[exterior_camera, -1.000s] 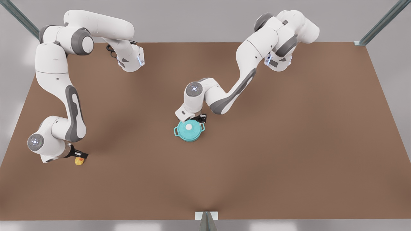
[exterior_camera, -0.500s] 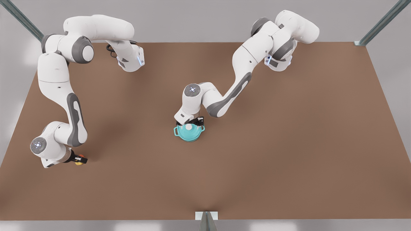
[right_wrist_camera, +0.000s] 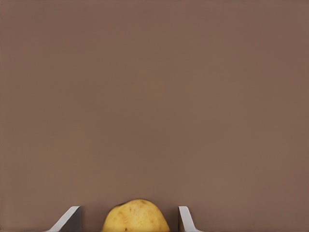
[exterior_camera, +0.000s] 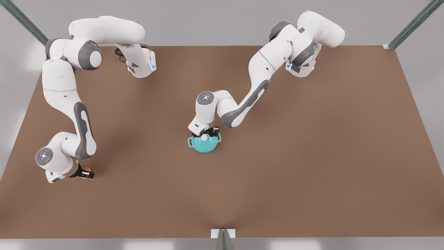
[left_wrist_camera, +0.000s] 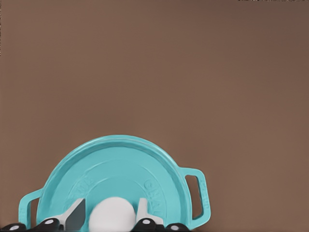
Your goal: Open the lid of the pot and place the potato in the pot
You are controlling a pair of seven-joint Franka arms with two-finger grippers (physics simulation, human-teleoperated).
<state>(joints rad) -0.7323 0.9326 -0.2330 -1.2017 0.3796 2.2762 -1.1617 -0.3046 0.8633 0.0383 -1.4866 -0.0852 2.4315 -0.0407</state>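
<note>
The left gripper (left_wrist_camera: 108, 220) has its fingers apart on both sides of the white knob (left_wrist_camera: 112, 215), with thin gaps to it, so the lid (left_wrist_camera: 116, 179) is not yet held. If they close off-centre, the round knob may slip out, or the pot (exterior_camera: 204, 143) may be dragged with the lid. The right gripper (right_wrist_camera: 129, 218) is also spread, with the potato (right_wrist_camera: 135, 216) between its fingers and not touched; a shallow grip could roll it away. In the front view, the left arm bends down over the pot, and the right arm reaches low to the potato (exterior_camera: 87, 169) near the table (exterior_camera: 312, 156) edge.
</note>
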